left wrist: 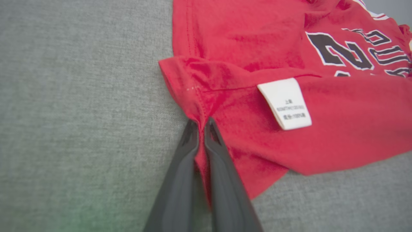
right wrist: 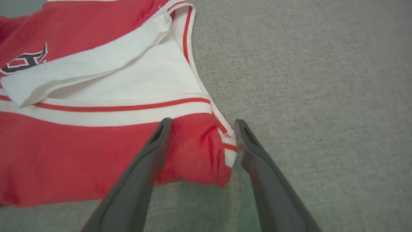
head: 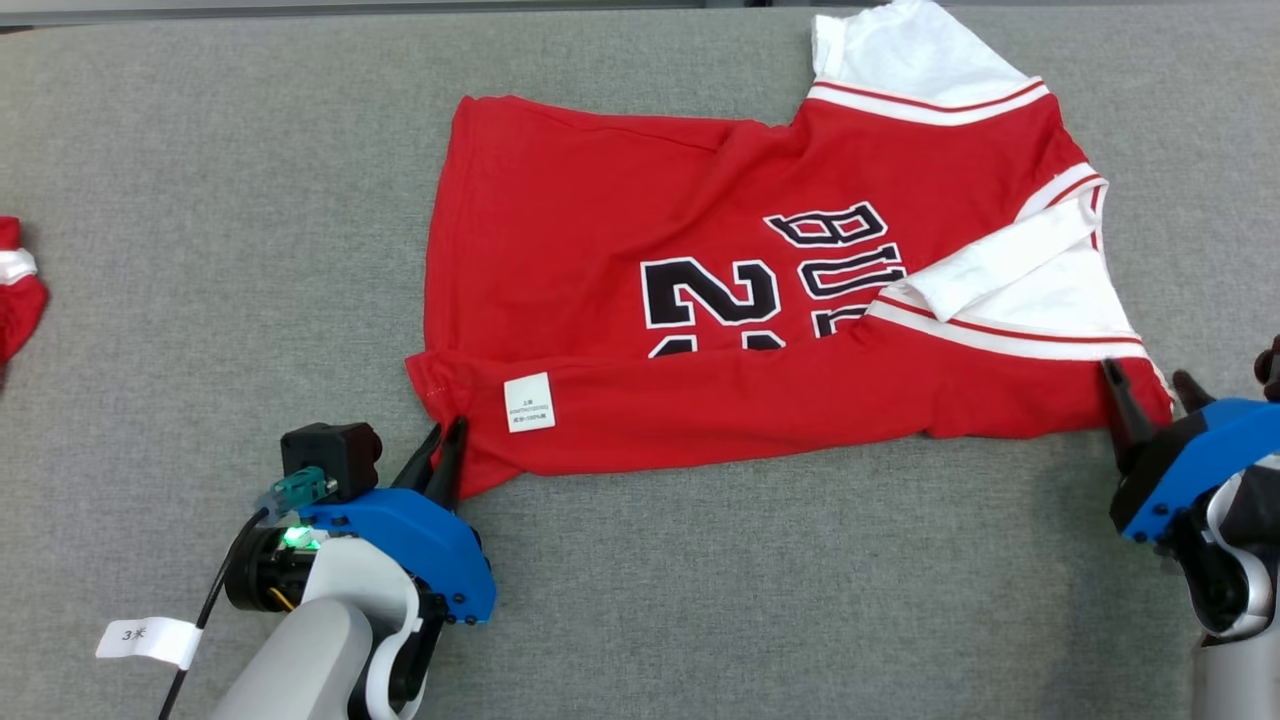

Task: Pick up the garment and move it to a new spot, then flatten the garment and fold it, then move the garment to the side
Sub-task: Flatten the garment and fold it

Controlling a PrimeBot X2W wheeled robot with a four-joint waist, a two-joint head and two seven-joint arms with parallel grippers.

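While left tool (head: 448, 428) pinches garment (head: 700, 300) hem | right tool (head: 1146, 372) apart | red cloth (head: 15, 290) far left

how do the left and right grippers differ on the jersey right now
The left gripper is shut on the jersey; the right gripper is open, straddling it. The left gripper is at the hem corner by the white label; the right gripper at the striped shoulder corner. Both sit at its near edge.

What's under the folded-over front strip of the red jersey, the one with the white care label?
The folded strip overlies the printed front of the red jersey, cutting off part of the black-and-white number and letters. Their covered parts cannot be seen.
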